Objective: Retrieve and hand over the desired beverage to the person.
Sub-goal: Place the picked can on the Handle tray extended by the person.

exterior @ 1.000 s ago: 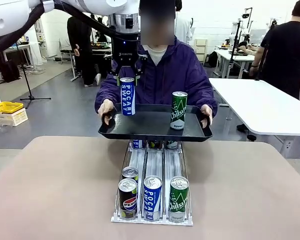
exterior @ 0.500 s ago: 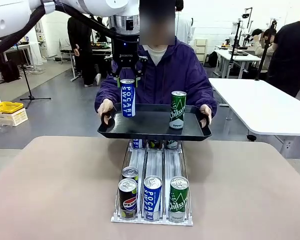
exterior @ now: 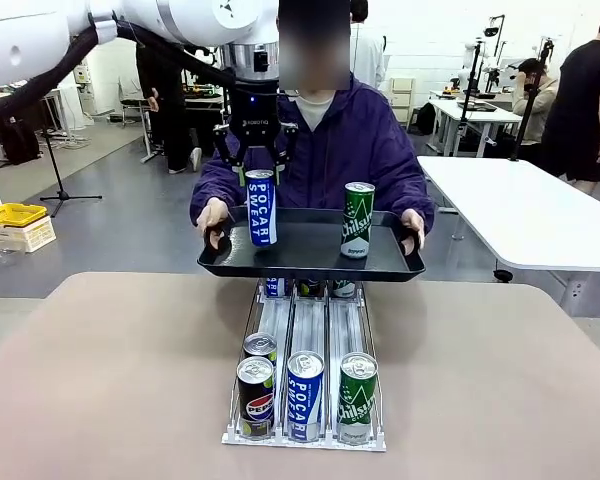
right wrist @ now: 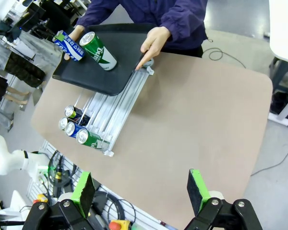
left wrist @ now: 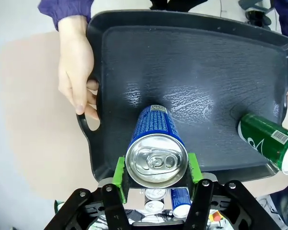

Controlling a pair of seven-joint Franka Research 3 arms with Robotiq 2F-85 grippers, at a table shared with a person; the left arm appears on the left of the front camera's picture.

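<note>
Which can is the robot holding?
The blue Pocari Sweat can just above the tray; the left gripper clamps its top. The green Chilsung can beside it stands free.

My left arm (exterior: 130, 20): glossy white shell, black ribbed cable hose along it, black wrist with white ROBOTIQ lettering and a small blue LED. Left pincer (left wrist: 156, 170): black links, green pads, silver screws at the knuckles. Right pincer (right wrist: 141, 189): same black-and-green build. Person (exterior: 325, 150): purple hooded jacket, white shirt.
</note>
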